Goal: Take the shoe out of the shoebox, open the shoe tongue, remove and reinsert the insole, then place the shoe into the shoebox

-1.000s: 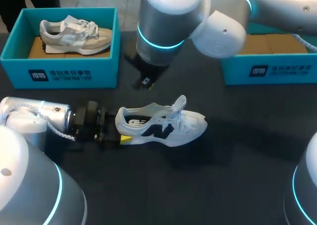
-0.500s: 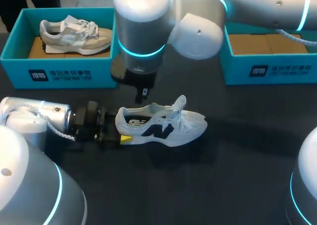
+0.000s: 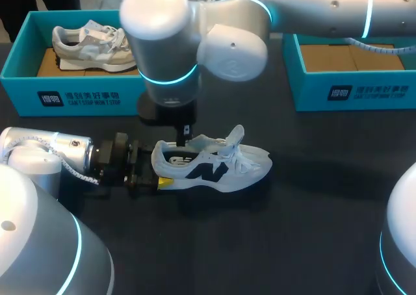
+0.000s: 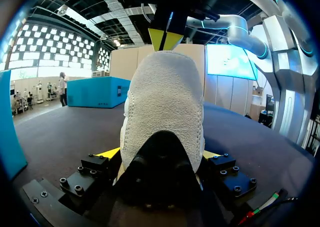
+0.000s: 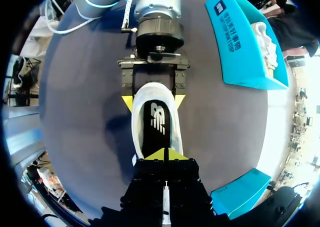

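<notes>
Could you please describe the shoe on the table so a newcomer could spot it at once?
On the dark table, before the left teal shoebox, stands a white shoe, its heel clamped in the left claw. Unlike the grey shoe inside that box, it bears a dark side logo.

Left gripper [image 5: 153, 102] low and level, fingers [image 3: 165, 182] clamped on shoe [image 3: 221, 165] heel, right gripper [image 5: 165, 154] pointing straight down, fingers together.

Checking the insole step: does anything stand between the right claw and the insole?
Nothing visible does. The right claw hangs over the shoe's opening, with the insole bare below it and the tongue raised clear.
</notes>
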You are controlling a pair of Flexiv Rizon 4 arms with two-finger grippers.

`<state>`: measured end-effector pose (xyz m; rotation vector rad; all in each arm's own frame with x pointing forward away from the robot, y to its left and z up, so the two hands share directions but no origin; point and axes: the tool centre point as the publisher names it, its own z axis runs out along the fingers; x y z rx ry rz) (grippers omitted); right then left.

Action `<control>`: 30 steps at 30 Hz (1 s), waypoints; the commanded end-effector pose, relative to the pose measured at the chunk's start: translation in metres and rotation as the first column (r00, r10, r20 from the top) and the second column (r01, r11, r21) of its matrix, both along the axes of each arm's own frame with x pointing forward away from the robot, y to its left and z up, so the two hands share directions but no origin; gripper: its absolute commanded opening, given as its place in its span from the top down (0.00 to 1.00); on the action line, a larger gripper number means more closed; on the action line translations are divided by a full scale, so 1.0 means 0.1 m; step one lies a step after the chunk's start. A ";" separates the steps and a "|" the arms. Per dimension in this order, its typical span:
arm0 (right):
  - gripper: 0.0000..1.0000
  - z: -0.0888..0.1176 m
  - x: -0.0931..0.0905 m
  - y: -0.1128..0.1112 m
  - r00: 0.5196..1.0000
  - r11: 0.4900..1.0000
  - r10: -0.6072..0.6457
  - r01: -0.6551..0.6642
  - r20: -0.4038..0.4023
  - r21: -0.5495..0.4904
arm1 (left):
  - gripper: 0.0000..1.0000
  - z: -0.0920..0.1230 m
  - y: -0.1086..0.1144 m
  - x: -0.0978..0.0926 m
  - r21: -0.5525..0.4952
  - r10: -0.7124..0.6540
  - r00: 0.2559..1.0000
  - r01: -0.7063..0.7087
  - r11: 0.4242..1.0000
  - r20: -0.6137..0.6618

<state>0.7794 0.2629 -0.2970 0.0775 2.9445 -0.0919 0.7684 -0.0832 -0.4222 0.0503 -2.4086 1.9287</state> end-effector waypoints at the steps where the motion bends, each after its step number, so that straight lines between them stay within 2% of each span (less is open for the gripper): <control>1: 1.00 0.00 0.00 0.01 1.000 1.000 0.000 0.000 0.000 -0.002 | 1.00 0.00 0.00 0.00 0.002 0.004 1.000 -0.004 1.000 0.001; 14: 1.00 0.00 0.00 0.01 1.000 1.000 0.000 0.000 0.000 -0.002 | 1.00 0.00 0.00 0.00 0.002 0.004 1.000 -0.004 1.000 0.001; 21: 1.00 -0.16 -0.03 -0.02 0.998 0.999 -0.028 0.029 -0.057 0.014 | 1.00 0.00 0.00 0.00 0.002 0.004 1.000 -0.004 1.000 0.001; 30: 1.00 -0.38 -0.06 -0.05 0.994 0.997 -0.073 0.075 -0.082 0.030 | 1.00 0.00 0.00 0.00 0.002 0.004 1.000 -0.004 1.000 0.001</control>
